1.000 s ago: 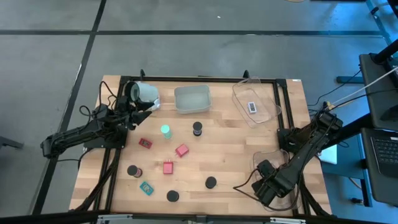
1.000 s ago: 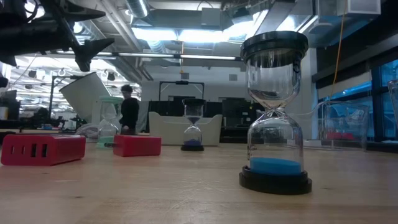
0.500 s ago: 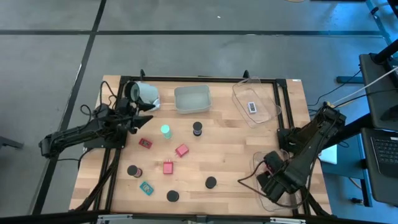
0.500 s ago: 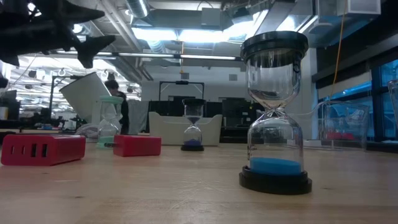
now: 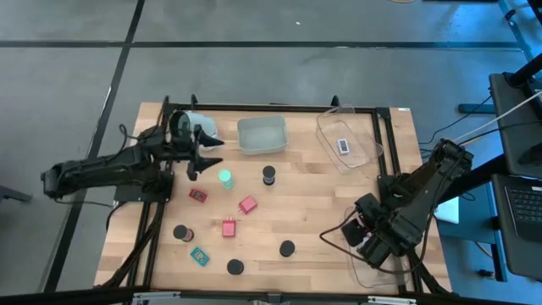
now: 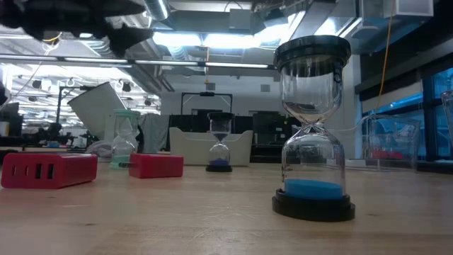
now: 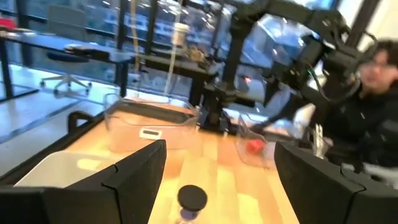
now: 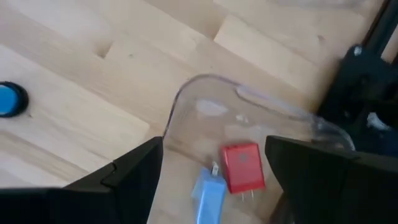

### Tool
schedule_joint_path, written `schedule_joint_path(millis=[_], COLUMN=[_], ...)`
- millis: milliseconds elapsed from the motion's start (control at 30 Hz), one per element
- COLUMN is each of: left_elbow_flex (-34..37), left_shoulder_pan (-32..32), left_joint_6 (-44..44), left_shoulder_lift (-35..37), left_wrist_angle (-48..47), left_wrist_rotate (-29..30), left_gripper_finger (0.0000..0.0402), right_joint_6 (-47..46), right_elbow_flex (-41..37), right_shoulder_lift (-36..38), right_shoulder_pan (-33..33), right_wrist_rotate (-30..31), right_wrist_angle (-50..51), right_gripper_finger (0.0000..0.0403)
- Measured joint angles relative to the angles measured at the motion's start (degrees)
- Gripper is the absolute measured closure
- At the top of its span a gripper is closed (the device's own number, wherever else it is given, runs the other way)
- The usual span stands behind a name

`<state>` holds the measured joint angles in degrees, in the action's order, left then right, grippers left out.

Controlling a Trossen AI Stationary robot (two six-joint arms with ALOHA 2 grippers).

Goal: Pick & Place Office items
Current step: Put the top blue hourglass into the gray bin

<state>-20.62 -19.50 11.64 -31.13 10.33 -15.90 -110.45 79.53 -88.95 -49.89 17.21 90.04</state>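
Office items lie scattered on the wooden table: red blocks (image 5: pixel 247 204) (image 5: pixel 229 227) (image 5: pixel 198 195), black-capped sand timers (image 5: pixel 268 175) (image 5: pixel 287 248) (image 5: pixel 235 267), a green-glowing timer (image 5: pixel 225 178) and a teal rectangle (image 5: pixel 200 255). My left gripper (image 5: pixel 203 158) hovers open beside the white cup (image 5: pixel 196 125), short of the green timer. In its wrist view the open left gripper (image 7: pixel 221 180) frames a black-capped timer (image 7: pixel 191 200). My right gripper (image 5: pixel 373 244) hangs open over the near clear tray (image 5: pixel 385 269). Under the right gripper (image 8: pixel 214 163), the tray holds a red block (image 8: pixel 242 168) and a pale blue one (image 8: pixel 208 186).
A grey tray (image 5: pixel 262 135) sits at the far middle. A clear tray (image 5: pixel 345 140) at the far right holds a small white item (image 5: pixel 343 146). In the low view a blue-sand timer (image 6: pixel 313 127) stands close, with red blocks (image 6: pixel 48 170) (image 6: pixel 156 165) behind. A person sits beyond the table (image 7: pixel 367 106).
My left gripper has moved a little toward the table's right, beside the white cup, still at the top of the low view. My right gripper has drawn a little toward the far edge above the near clear tray. No item has moved.
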Motion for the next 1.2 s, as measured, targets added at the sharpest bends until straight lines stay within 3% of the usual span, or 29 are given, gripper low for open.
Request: schedule_joint_path(millis=[233, 367, 667, 900, 1200], left_elbow_flex=[-5.7, -8.0, -11.6, -12.9, -15.8], left_shoulder_pan=[7.7, 11.5, 17.9, 17.2, 16.7], left_joint_6=[-5.7, -8.8, -26.6, -21.7, -15.4], left_shoulder_lift=[-13.5, -20.9, -33.9, -43.6, -53.6], left_wrist_angle=[-0.3, -0.3, 3.7, 17.1, 18.7], left_wrist_rotate=[9.7, 11.9, 19.3, 20.4, 19.8], left_gripper_finger=[0.0104, 0.0104, 0.0104, 0.0104, 0.0104], right_joint_6=[2.4, 2.5, 5.9, 5.9, 2.9], right_elbow_flex=[0.0, 0.0, 0.0, 0.0, -0.1], right_shoulder_lift=[0.0, 0.0, 0.0, 0.0, 0.0], right_shoulder_pan=[0.4, 0.4, 0.3, 0.3, 0.3], right_wrist_rotate=[0.4, 0.4, -2.0, -2.0, -4.8], right_wrist_angle=[0.0, 0.0, 0.0, 0.0, 0.0], right_gripper_finger=[0.0117, 0.0117, 0.0117, 0.0117, 0.0117])
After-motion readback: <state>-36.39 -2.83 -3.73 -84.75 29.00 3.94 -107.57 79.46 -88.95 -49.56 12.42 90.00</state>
